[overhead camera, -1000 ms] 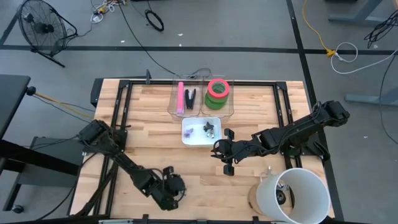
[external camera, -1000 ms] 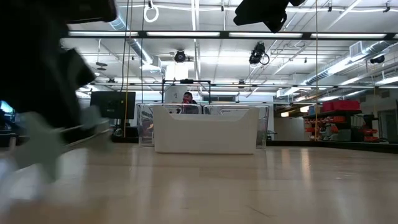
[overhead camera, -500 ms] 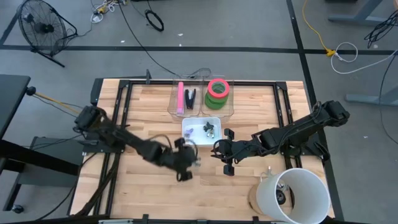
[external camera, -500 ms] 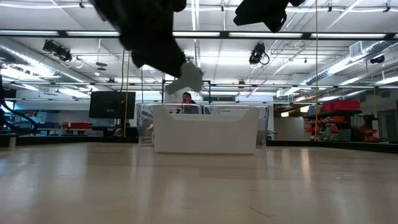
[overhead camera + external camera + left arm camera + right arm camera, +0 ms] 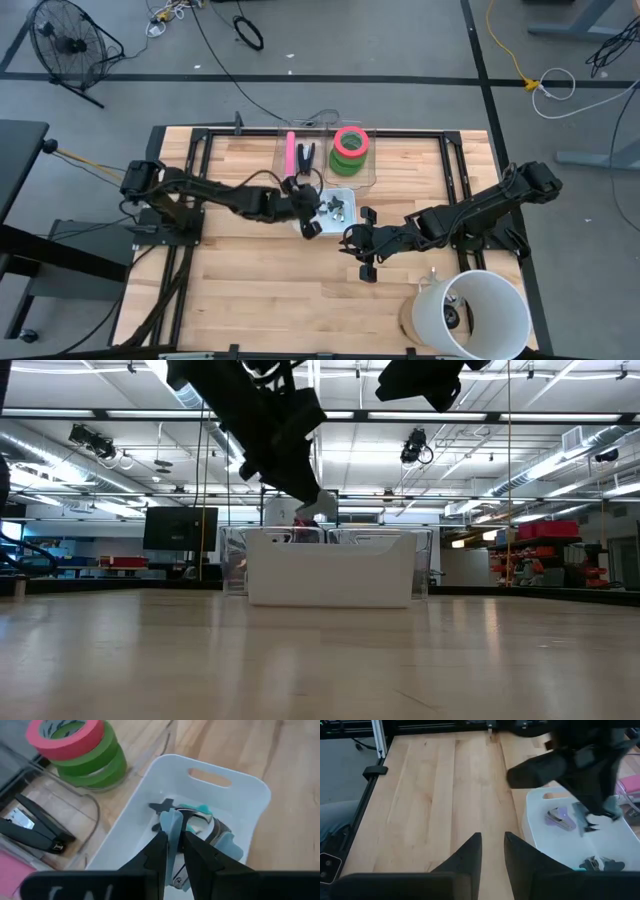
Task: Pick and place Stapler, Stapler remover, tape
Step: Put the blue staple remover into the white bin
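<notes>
My left gripper (image 5: 308,212) is over the white bin (image 5: 338,229) and is starting to open on a light-blue staple remover (image 5: 172,824). The remover also shows in the low view (image 5: 318,510) just above the bin's rim. Other staple removers (image 5: 212,827) lie in the bin. A clear bin behind it holds the tape (image 5: 350,147), a pink roll stacked on green ones. A black stapler (image 5: 306,158) lies in its other half. My right gripper (image 5: 365,255) is open and empty, high over the table right of the white bin. My left gripper has a flat light-blue plate of the staple remover (image 5: 173,836) between its two fingers. The fingers slant down from the table's left. The remover hangs below the fingertips (image 5: 300,485), clear of the bin and of the removers in it.
A pink flat item (image 5: 291,158) lies beside the stapler in the clear bin. A tall white bucket (image 5: 472,315) stands at the near right corner. Black frame rails (image 5: 195,170) run along the table's edges. Bare wood lies in front of the white bin.
My left gripper has swung from the table's near edge toward the far edge and to the right, up to the white bin. It is starting to open on the staple remover, which now hangs over the bin.
</notes>
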`<state>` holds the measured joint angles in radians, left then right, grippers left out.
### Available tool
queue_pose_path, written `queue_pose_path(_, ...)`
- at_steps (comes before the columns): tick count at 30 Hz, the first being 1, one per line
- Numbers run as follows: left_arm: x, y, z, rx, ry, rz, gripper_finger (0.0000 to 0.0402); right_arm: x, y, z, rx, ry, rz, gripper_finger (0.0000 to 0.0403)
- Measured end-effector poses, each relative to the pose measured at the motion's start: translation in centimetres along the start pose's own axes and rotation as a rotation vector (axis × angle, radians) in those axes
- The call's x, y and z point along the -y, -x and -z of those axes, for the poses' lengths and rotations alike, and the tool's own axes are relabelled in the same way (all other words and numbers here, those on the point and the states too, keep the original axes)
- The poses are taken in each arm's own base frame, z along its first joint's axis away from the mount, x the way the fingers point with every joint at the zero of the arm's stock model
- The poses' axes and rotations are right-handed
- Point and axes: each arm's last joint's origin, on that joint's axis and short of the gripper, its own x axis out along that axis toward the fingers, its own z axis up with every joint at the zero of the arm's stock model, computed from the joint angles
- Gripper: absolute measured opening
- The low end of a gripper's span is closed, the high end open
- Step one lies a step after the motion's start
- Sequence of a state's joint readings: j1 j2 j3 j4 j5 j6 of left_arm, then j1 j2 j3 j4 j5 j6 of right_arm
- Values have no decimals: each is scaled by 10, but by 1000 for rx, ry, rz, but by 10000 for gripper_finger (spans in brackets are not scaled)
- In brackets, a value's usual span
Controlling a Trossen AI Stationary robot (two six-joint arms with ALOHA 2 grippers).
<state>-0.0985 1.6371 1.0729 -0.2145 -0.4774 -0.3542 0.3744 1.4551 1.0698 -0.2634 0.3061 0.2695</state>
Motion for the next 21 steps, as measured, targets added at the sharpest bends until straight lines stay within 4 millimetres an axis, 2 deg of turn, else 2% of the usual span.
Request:
queue_pose_path(6, -15, -8, -5, -17, 32, -1, 69, 0, 0, 0, -1, 1, 0, 82)
queue_pose_path(12, -26, -12, -9, -5, -49, -52, 70, 0, 0, 0, -1, 2, 0, 82)
queue_pose_path(21, -26, -11, -13, 36, -38, -68, 71, 0, 0, 1, -5, 3, 1, 82)
